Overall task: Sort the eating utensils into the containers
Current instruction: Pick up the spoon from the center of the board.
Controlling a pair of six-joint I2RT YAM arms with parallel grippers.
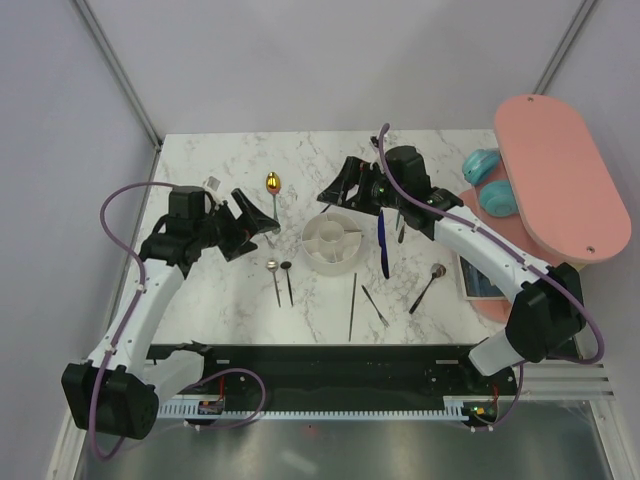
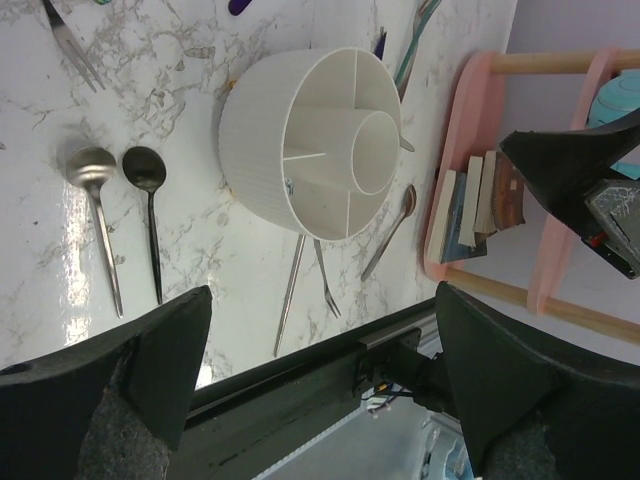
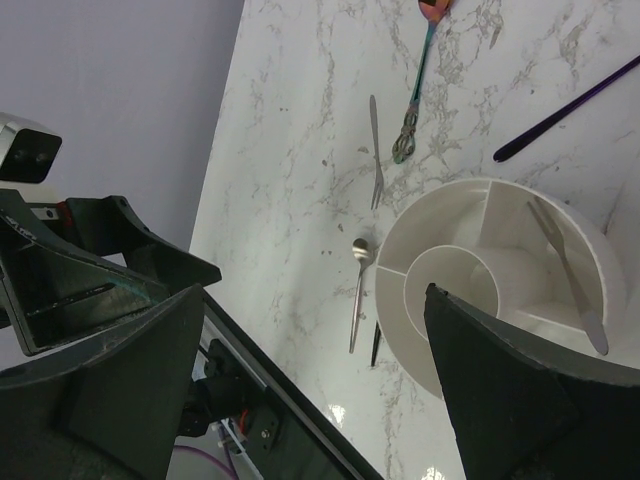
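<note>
The white round holder (image 1: 333, 243) stands mid-table; it also shows in the left wrist view (image 2: 262, 130) and the right wrist view (image 3: 440, 230). A silver fork (image 3: 565, 275) lies in one of its ring sections. On the table lie a gold-bowled spoon (image 1: 273, 184), a silver spoon (image 1: 272, 270), a black spoon (image 1: 287, 270), a purple utensil (image 1: 381, 242), a black stick (image 1: 353, 305), a small fork (image 1: 375, 305) and a dark spoon (image 1: 430, 285). My left gripper (image 1: 264, 222) is open and empty, left of the holder. My right gripper (image 1: 328, 195) is open and empty, just behind the holder.
A large pink oval board (image 1: 560, 185) forms a shelf at the right, with teal objects (image 1: 490, 185) beside it and books (image 2: 470, 205) under it. A black rail (image 1: 330, 355) runs along the table's near edge.
</note>
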